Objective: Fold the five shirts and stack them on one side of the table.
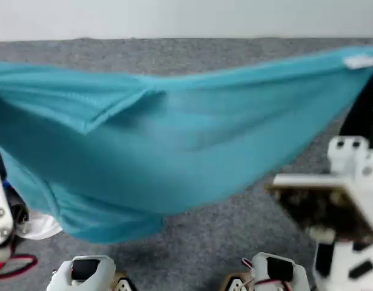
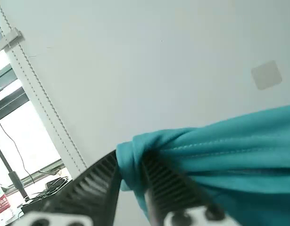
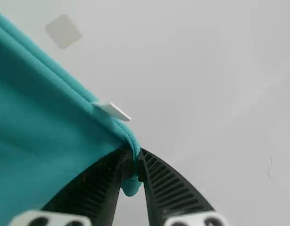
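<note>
The ribbed black fingers [image 2: 93,183] of the left gripper [image 2: 130,162] are closed almost fully on a bunched corner of the teal knitted-fabric shirt [image 1: 174,139]. The cloth is wrapped over the fingertips and squeezed between them. The ribbed black fingers [image 3: 168,188] of the right gripper [image 3: 131,157] are likewise closed to a narrow gap on a hemmed edge of the same shirt, with a small nub of cloth protruding past the pinch toward the wrist. A small white rectangular label [image 3: 111,110] is attached to the edge just beyond the right fingertips.

Outward from both pinch points, the shirt is hung as a wide, sagging sheet between the two grippers, raised above the grey felt-like table surface [image 1: 235,242]. A stitched sleeve hem [image 1: 107,112] is seen in the span nearer the left fingers. The fabric is judged thin, soft and limp.

No fold is made in this shirt and no finished stack is seen. The task is judged to be at the spreading stage, with folding and stacking left to do
</note>
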Controlling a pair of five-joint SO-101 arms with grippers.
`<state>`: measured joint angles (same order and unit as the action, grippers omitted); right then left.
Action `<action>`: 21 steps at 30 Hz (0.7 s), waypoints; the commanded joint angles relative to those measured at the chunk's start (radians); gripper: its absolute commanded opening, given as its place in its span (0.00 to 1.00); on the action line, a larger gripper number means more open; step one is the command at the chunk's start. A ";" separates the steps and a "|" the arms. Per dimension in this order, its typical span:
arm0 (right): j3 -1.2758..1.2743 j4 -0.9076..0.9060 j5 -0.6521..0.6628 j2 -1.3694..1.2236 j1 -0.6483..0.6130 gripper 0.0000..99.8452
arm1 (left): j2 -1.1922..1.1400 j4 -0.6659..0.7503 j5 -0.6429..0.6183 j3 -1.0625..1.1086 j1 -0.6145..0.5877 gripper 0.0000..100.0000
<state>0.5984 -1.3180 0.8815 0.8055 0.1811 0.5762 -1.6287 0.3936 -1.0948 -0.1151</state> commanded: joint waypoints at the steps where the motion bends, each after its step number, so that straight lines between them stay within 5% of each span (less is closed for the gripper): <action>1: 0.031 -0.088 0.029 0.036 0.019 0.01 | -0.003 -0.095 0.043 -0.064 0.000 0.02; 10: 0.031 -0.280 0.048 0.107 0.019 0.01 | -0.003 -0.127 0.041 -0.033 0.000 0.02; 21: -0.282 -0.286 0.048 0.073 0.015 0.01 | -0.011 -0.123 0.043 0.492 0.002 0.02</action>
<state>0.4358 -1.6356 0.9198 0.9114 0.1872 0.5746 -1.7346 0.4258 -0.7679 -0.1151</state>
